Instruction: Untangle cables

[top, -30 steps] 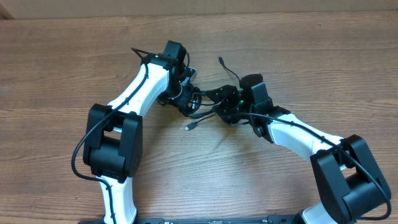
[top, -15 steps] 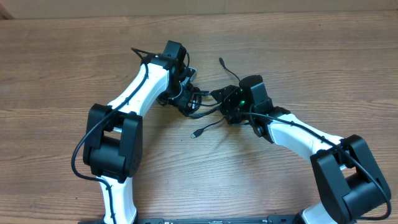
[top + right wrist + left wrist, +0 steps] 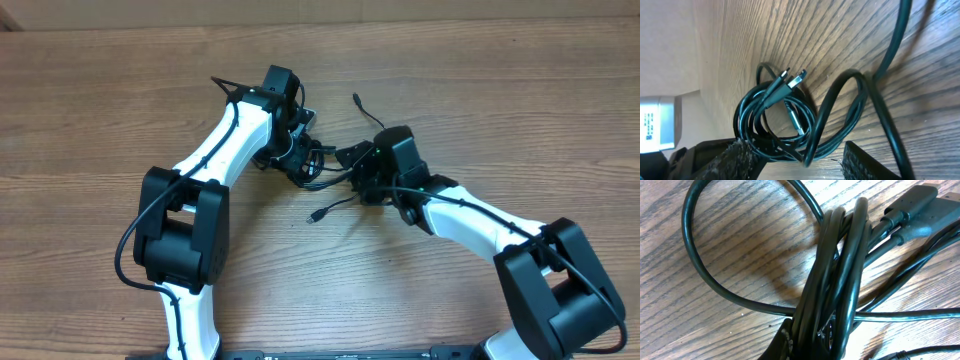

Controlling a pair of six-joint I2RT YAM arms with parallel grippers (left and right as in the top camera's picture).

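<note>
The cables are a bundle of thin black cords point(image 3: 322, 181) lying between my two grippers on the wooden table. My left gripper point(image 3: 302, 160) is shut on the bundle. In the left wrist view the strands point(image 3: 840, 280) rise out of the jaws point(image 3: 807, 344), with a wide loop point(image 3: 695, 265) to the left and plug ends point(image 3: 917, 205) at the upper right. My right gripper point(image 3: 356, 168) stands open at the bundle's right side. In its own view, the coil point(image 3: 772, 122) with a silver-tipped plug point(image 3: 796, 80) lies ahead of the fingertips point(image 3: 730, 160), and one bent strand point(image 3: 837, 115) passes between them.
One loose strand ends in a small plug point(image 3: 315, 215) on the bare wood in front of the bundle. Another strand point(image 3: 357, 100) sticks out toward the far side. Both white arms reach in from the near edge of the table point(image 3: 480, 90).
The right gripper has shifted slightly left toward the bundle, its jaws a little wider. The loose plug end in front slid a short way to the right. The left arm has not moved.
</note>
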